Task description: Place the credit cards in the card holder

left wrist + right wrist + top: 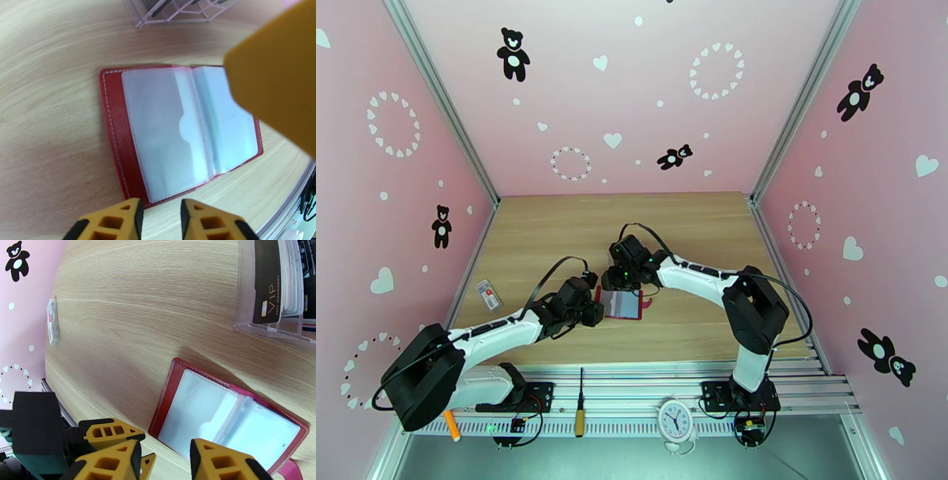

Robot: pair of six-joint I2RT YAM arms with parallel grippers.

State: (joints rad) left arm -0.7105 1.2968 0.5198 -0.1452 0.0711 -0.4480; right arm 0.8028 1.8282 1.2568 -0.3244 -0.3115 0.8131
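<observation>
Your left gripper (162,221) and right gripper (164,463): jaws parted, empty, at the wallet (112,130); cards (268,283) beyond look thin, slick, so pinch edges.

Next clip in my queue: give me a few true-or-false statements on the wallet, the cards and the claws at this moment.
1. The dark-red folding wallet lies open on the wooden table. True.
2. A teal card sits in its transparent pockets. False: the pockets look empty.
3. A black plastic card marked VIP stands in the clear plastic slotted rack. True.
4. The right claw holds a card. False: its jaws stand apart with nothing between them.
5. The left claw is clamped shut. False: a gap shows between its jaws, at the wallet's edge.
</observation>
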